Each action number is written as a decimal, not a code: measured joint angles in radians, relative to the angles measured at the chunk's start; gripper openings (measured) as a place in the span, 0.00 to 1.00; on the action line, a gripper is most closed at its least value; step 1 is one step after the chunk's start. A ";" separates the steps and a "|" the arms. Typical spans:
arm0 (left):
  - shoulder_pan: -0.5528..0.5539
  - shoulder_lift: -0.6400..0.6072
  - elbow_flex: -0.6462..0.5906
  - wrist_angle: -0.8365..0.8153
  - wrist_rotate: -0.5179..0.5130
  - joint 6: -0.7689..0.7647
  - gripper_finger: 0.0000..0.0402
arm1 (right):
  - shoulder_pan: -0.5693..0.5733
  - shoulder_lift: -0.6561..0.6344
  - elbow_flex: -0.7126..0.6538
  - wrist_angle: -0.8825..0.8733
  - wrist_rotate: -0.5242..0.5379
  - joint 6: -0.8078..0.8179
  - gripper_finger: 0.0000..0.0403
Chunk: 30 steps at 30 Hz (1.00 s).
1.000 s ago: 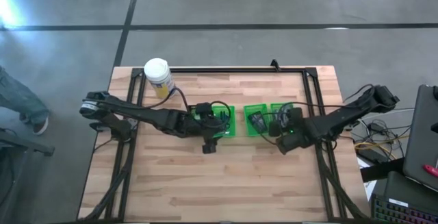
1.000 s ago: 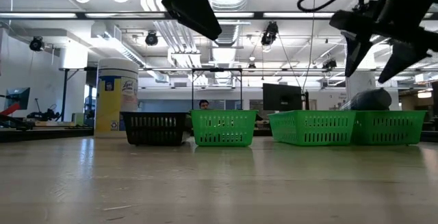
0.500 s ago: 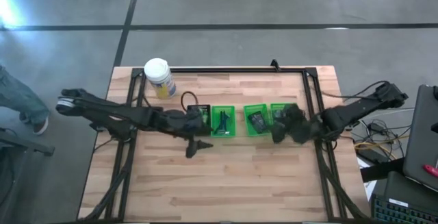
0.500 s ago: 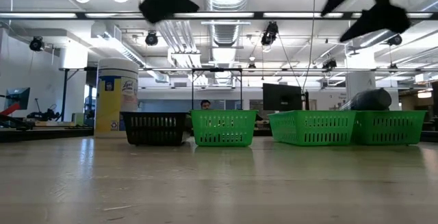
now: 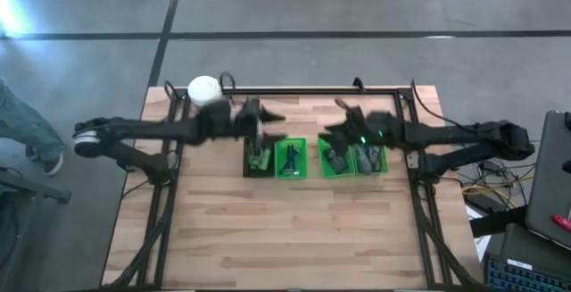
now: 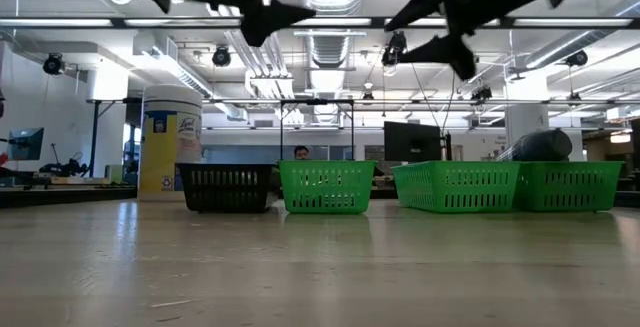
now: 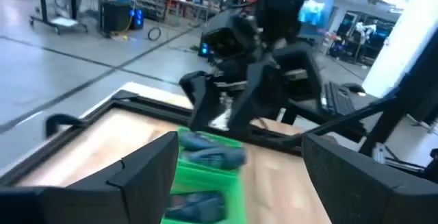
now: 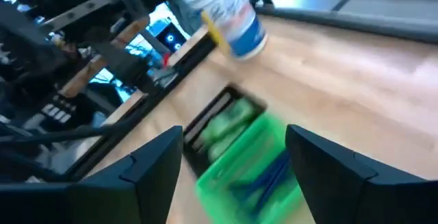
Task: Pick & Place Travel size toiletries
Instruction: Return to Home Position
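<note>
Return-to-home step. Your left gripper (image 7: 239,142) and right gripper (image 8: 234,131) hung released and empty, high over the far side of the bins (image 6: 455,187); the toiletries (image 5: 332,159) lay inside them. What remained, likely: folding both arms back.

Green bottles (image 5: 259,161), black bin (image 6: 228,189), green bins (image 6: 455,188), white-lidded yellow-labelled jar (image 6: 172,145)

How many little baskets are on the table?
4, in one row: a black basket nearest the jar, then three green baskets beside it.
</note>
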 joint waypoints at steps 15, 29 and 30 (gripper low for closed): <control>0.756 -0.136 0.046 -0.049 0.370 0.088 0.78 | -0.408 0.080 0.288 -0.209 0.225 -0.357 0.54; 1.065 -0.183 0.076 -0.036 0.004 0.204 0.78 | -0.565 0.085 0.310 -0.049 0.333 -0.670 0.47; 1.090 -0.189 0.068 -0.039 0.002 0.191 0.78 | -0.569 0.082 0.309 -0.049 0.332 -0.679 0.46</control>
